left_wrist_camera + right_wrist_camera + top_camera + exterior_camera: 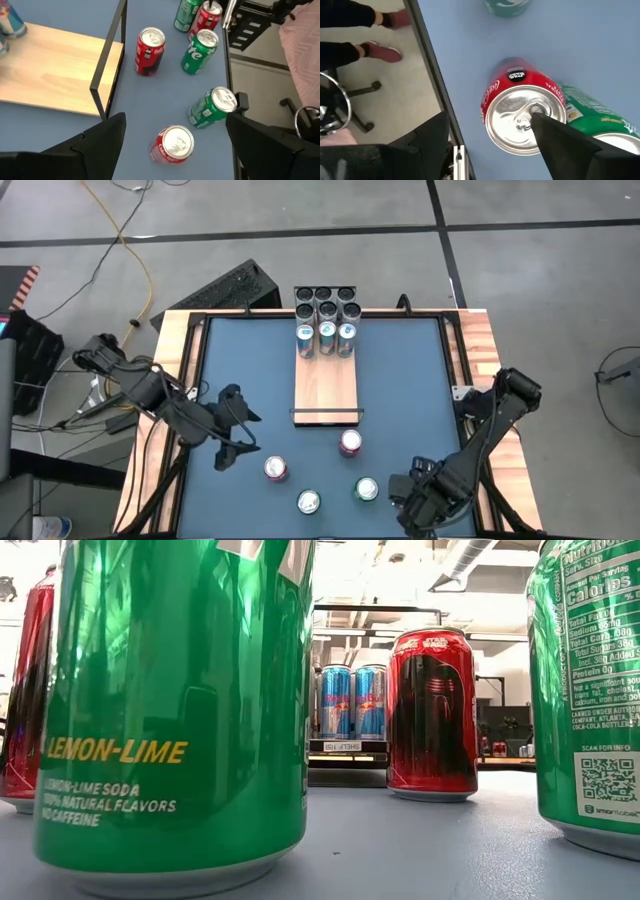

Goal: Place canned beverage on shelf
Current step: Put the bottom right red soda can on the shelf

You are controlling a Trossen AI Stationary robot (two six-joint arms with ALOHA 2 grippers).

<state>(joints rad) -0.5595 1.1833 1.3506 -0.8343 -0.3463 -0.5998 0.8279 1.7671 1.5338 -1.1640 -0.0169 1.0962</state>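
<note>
Jaws of the right gripper (400,498) stand apart, empty, just above a red can; the left gripper (232,442) gapes near a red can (276,469). Cans: rigid, smooth, likely slippery; grasp mid-wall. The shelf (326,385) lies beyond.

Two green cans (175,710) fill the low view — edges cropped, shelf (345,748) mostly hidden.
</note>
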